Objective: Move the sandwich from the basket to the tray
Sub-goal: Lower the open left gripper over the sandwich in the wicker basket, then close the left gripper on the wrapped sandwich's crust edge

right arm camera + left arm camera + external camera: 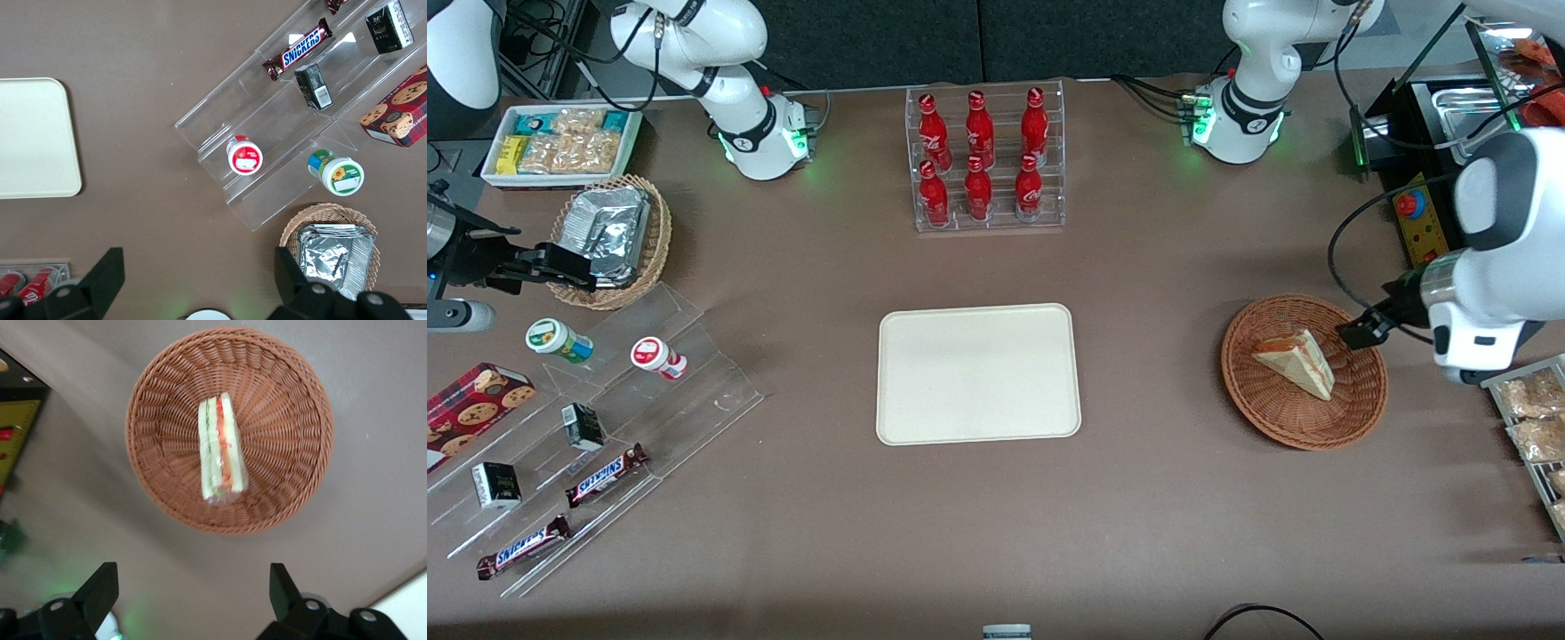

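Note:
The sandwich, a wrapped white-bread wedge with orange-red and green filling, lies in the round reddish-brown wicker basket. It lies on its side there, filling edge up, near the middle of the basket. My left gripper hovers above the basket's rim on the side toward the working arm's end, a little farther from the front camera than the sandwich. It is open, with only bare table between its fingers. The cream-white tray lies flat at the table's middle, with nothing on it.
A clear rack of red cola bottles stands farther from the front camera than the tray. Toward the parked arm's end are a clear stepped display with snacks, a tan basket of foil packs and a white snack box. A wire rack of packets lies beside the basket.

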